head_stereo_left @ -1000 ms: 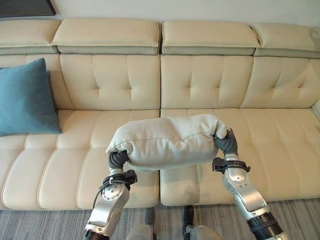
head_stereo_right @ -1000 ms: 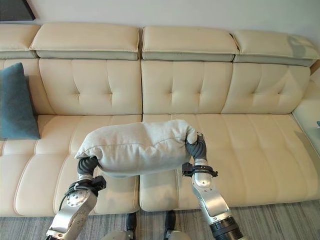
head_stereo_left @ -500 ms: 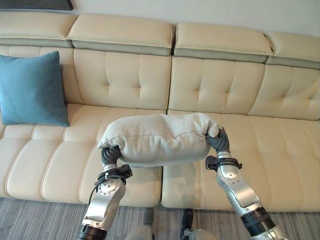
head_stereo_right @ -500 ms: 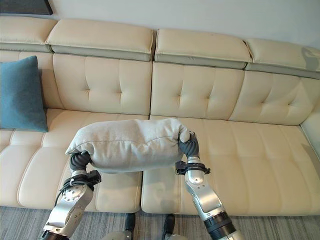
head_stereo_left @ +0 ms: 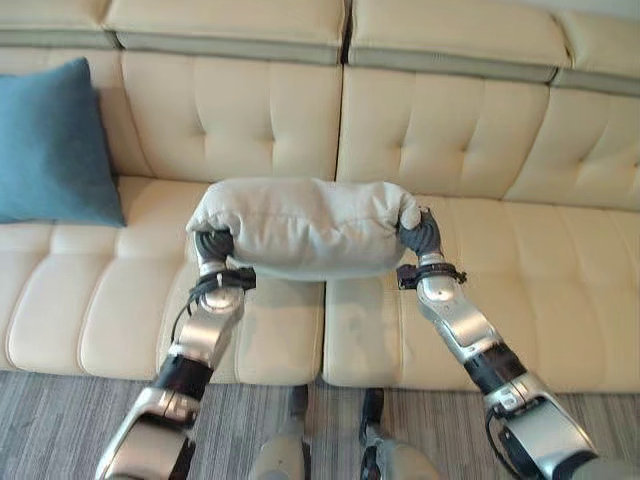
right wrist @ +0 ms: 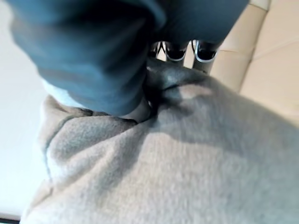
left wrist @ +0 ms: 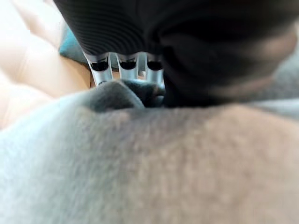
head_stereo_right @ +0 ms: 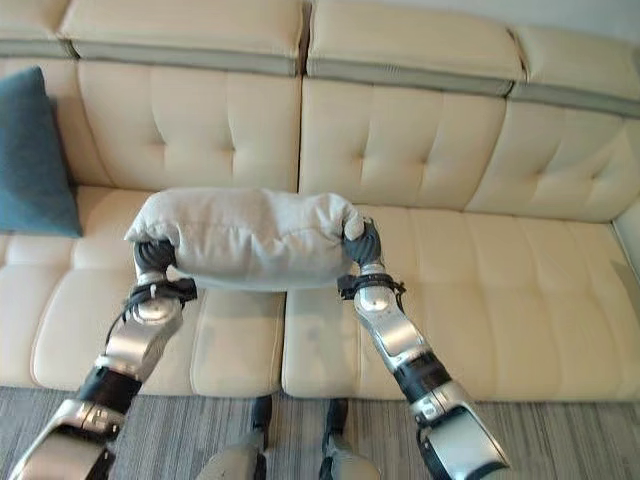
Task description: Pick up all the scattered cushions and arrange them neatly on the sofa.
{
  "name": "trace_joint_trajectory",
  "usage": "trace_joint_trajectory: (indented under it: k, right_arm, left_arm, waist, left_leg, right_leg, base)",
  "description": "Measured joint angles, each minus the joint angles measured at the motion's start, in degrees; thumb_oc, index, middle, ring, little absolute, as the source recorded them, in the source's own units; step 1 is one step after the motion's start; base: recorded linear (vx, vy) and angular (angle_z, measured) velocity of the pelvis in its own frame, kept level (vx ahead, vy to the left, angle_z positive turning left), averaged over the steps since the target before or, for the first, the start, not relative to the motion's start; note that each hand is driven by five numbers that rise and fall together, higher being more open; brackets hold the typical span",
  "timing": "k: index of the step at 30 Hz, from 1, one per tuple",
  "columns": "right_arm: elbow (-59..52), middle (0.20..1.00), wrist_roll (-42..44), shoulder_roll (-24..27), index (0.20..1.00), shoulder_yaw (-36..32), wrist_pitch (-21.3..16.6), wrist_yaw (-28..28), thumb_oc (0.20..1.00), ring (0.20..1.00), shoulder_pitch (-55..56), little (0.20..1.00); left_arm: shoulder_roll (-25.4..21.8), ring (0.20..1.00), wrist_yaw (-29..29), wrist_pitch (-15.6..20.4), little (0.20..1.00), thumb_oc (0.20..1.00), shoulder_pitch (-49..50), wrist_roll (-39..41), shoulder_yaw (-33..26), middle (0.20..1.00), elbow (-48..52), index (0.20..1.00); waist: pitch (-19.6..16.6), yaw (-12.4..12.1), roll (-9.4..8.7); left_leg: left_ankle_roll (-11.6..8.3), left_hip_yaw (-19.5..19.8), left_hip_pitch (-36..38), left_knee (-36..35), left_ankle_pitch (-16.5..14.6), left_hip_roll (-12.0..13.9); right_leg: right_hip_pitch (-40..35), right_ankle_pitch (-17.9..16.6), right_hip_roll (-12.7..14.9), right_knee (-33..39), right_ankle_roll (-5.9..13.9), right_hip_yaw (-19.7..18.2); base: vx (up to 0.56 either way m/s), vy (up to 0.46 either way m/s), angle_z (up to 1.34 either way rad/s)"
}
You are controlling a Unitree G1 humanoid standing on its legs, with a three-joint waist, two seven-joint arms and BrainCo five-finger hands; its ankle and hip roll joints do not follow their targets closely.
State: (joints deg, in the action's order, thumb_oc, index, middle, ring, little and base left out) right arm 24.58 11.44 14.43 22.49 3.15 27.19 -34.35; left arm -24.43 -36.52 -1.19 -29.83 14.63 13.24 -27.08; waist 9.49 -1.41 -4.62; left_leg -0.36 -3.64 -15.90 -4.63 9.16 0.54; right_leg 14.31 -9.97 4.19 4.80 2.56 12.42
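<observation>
A plump grey cushion (head_stereo_left: 300,225) hangs lengthwise between my two hands, above the seat of the cream sofa (head_stereo_left: 520,270) near its middle seam. My left hand (head_stereo_left: 213,246) grips its left end and my right hand (head_stereo_left: 422,236) grips its right end. In the left wrist view the fingers (left wrist: 101,70) reach past the bunched grey cushion (left wrist: 140,163). In the right wrist view the thumb and fingers (right wrist: 203,50) squeeze the cushion's end (right wrist: 163,154). A blue cushion (head_stereo_left: 50,145) leans upright against the backrest at the far left.
The sofa's tufted backrest (head_stereo_left: 440,130) runs across behind the cushion. Grey carpet (head_stereo_left: 60,420) lies in front of the sofa.
Both arms have stretched forward and carried the grey cushion farther over the seat, toward the backrest. The camera has tipped down and come closer to the sofa.
</observation>
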Motion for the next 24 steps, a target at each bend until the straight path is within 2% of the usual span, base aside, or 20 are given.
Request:
trace_joint_trajectory:
  k: [5, 15, 19, 20, 24]
  right_arm:
    - [1.06, 0.200, -0.05, -0.13, 0.200, 1.39, 0.87, -0.18, 0.200, 0.200, -0.45, 0.200]
    - [4.95, 0.200, -0.28, -1.07, 0.200, 1.67, 1.09, -0.33, 0.200, 0.200, -3.12, 0.200]
    - [18.89, 0.200, -1.25, -0.39, 0.200, 3.33, 3.18, -2.50, 0.200, 0.200, -15.97, 0.200]
    - [31.37, 0.200, -1.17, -0.19, 0.200, 6.36, 3.54, -4.01, 0.200, 0.200, -24.60, 0.200]
    - [41.47, 0.200, -1.41, 1.12, 0.200, 6.39, 5.15, -7.60, 0.200, 0.200, -34.33, 0.200]
  left_arm:
    - [0.28, 0.200, 0.02, -0.34, 0.200, 0.200, 0.04, 0.09, 0.02, 0.200, -1.06, 0.200]
    - [0.55, 0.200, -0.01, -0.34, 0.200, 0.200, -0.07, 0.47, -0.05, 0.200, -1.34, 0.200]
    - [0.97, 0.200, 0.32, 0.26, 0.200, 0.200, -7.49, 2.96, 0.21, 0.200, -10.46, 0.200]
    - [0.32, 0.200, 1.95, 1.55, 0.200, 0.200, -14.55, 5.03, 3.10, 0.200, -21.14, 0.200]
    - [-2.48, 0.200, 6.95, 1.78, 0.200, 0.200, -23.31, 8.12, 4.94, 0.200, -29.29, 0.200]
  waist:
    - [2.26, 0.38, -0.61]
    - [2.97, 0.69, -1.32]
    - [3.78, 0.89, -1.59]
    - [3.85, 0.86, -1.53]
    - [3.88, 0.91, -1.50]
  left_leg:
    - [-0.03, -0.10, 0.05, 0.00, -0.02, 0.08]
    - [-0.10, -0.53, 0.37, -0.01, -0.07, 0.10]
    - [-0.65, -0.80, 0.51, 0.00, -0.04, 0.12]
    - [-0.94, -0.56, 0.26, 0.00, 0.19, 0.16]
    - [-1.03, -0.35, -0.78, 0.00, 0.28, 0.21]
  right_leg:
    - [0.01, 0.00, -0.10, 0.00, 0.00, -0.08]
    - [-0.11, -0.09, -0.09, 0.02, 0.15, -0.71]
    - [-0.06, 0.01, -0.05, 0.30, 0.75, -1.12]
    - [0.15, -0.16, 0.05, 0.32, 0.96, -1.13]
    - [1.16, -0.19, 0.03, 0.30, 0.98, -1.18]
  base:
    - [0.00, 0.000, 0.00]
    - [0.00, -0.008, -0.02]
    - [-0.04, -0.029, -0.04]
    - [0.00, 0.000, 0.00]
    - [0.00, -0.002, 0.01]
